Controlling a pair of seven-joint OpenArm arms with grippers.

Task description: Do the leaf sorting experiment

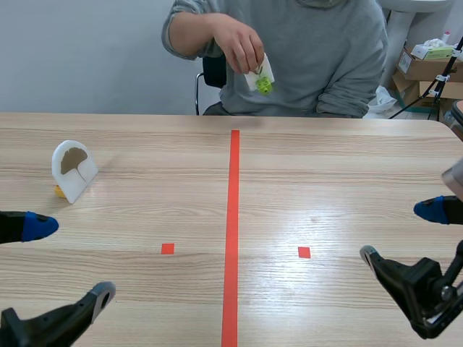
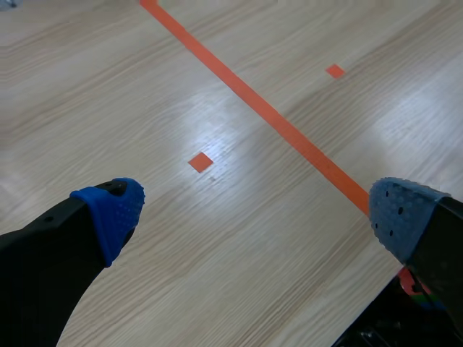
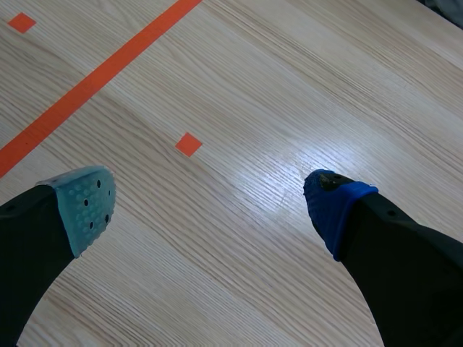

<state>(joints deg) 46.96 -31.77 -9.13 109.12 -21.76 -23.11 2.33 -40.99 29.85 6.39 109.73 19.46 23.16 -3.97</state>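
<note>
A leaf card (image 1: 74,170) stands on the tabletop (image 1: 325,181) near its left edge. A person's hand (image 1: 239,42) holds a second card (image 1: 260,76) above the far edge. Boxes (image 1: 427,65) sit beyond the far right corner.

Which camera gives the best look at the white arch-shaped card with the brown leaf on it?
The scene view: the white arch-shaped card with a brown fan-shaped leaf stands fully visible on the wooden table, toward the left arm's side. Neither wrist view shows it; both look down at tabletop and orange tape marks.
</note>
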